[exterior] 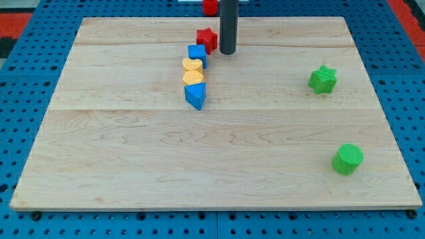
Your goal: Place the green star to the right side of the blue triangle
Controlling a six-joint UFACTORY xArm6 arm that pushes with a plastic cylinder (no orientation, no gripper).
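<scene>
The green star [323, 79] lies at the view's right, apart from the other blocks. The blue triangle [196, 95] lies left of the board's middle, at the bottom end of a short line of blocks. My tip [228, 52] stands near the view's top, just right of the red star [206, 39]. It is up and to the right of the blue triangle and far left of the green star.
Above the blue triangle sit a yellow pentagon-like block [193, 78], a yellow heart [192, 65], a blue cube [196, 53] and the red star. A green cylinder [347, 159] lies at the lower right. A red block [210, 7] sits beyond the board's top edge.
</scene>
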